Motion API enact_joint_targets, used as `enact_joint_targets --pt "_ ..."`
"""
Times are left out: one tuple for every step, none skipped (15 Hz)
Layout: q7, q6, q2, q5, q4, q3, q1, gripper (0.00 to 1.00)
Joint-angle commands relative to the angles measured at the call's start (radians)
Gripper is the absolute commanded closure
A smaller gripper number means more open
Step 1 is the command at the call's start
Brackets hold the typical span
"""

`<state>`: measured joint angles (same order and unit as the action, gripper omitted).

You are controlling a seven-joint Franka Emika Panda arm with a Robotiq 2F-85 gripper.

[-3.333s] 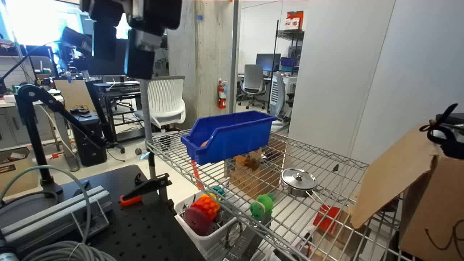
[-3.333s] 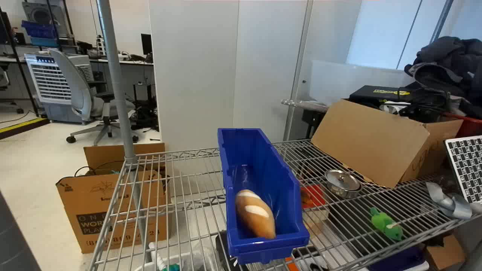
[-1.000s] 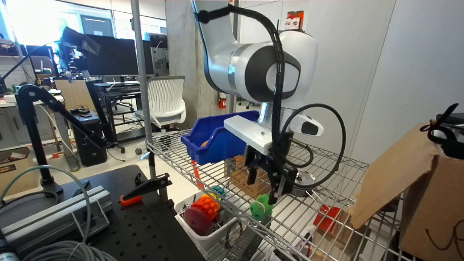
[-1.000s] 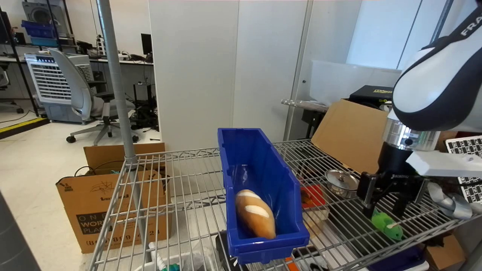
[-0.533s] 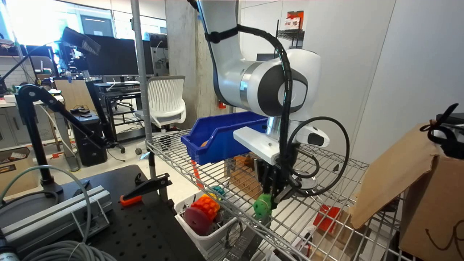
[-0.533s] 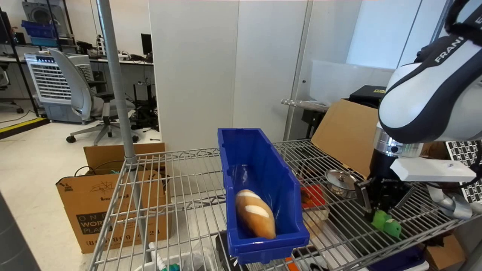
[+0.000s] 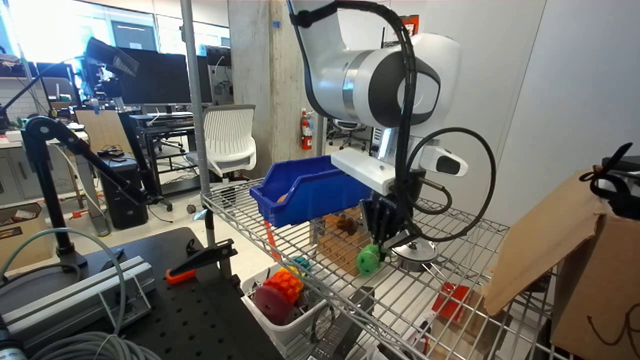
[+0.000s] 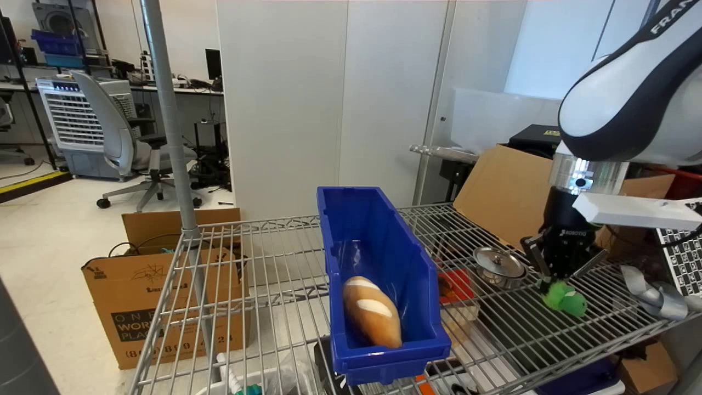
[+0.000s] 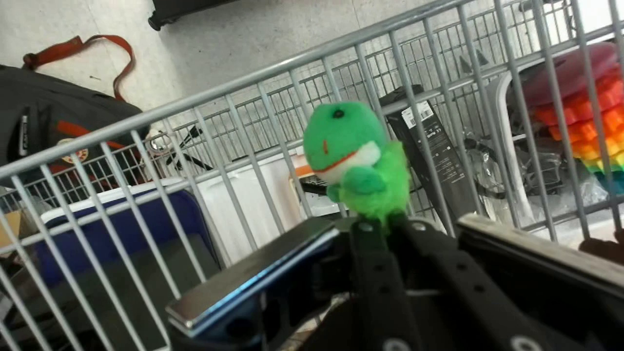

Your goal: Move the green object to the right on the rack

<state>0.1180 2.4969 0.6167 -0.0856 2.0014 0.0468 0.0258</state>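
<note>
The green object [image 9: 360,161], a fuzzy plush with a frog-like head, hangs from the fingertips of my gripper [image 9: 382,219]. The black fingers [image 9: 370,248] pinch its tail end, and they are nearly together. In an exterior view the green object [image 7: 368,260] is a little above the wires of the rack [image 8: 263,222], below my gripper [image 7: 381,249]. Another exterior angle has the green object [image 8: 565,299] over the rack's right part, close to the near rim. Part of its rear is hidden between the fingers.
A blue bin [image 8: 384,263] holding a bread-like item [image 8: 373,312] stands on the rack. Close behind the gripper sits a lidded metal pot [image 7: 414,247]. A cardboard box [image 7: 545,250] and a loose silver strip [image 8: 655,296] lie farther along the rack.
The arm came into view, and the gripper went down to the green object with fingers apart. They then shut on it, and both have risen slightly off the wires.
</note>
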Motion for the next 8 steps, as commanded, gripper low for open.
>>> enact_joint_targets --pt "0.018 -0.025 -0.113 0.018 0.091 0.031 -0.023 0.99" --pt "0.028 -0.022 -0.115 0.031 0.098 0.054 -0.027 0.99" --pt "0.035 -0.02 -0.122 0.04 0.106 0.07 -0.029 0.99" --pt "0.049 -0.006 -0.108 0.061 0.105 0.092 -0.028 0.99" --pt "0.056 -0.005 -0.102 0.074 0.103 0.106 -0.031 0.99" --pt "0.073 0.014 -0.075 0.09 0.093 0.125 -0.031 0.99" --pt "0.086 0.018 -0.062 0.103 0.087 0.138 -0.032 0.99" --pt "0.103 0.029 -0.034 0.113 0.072 0.149 -0.032 0.99"
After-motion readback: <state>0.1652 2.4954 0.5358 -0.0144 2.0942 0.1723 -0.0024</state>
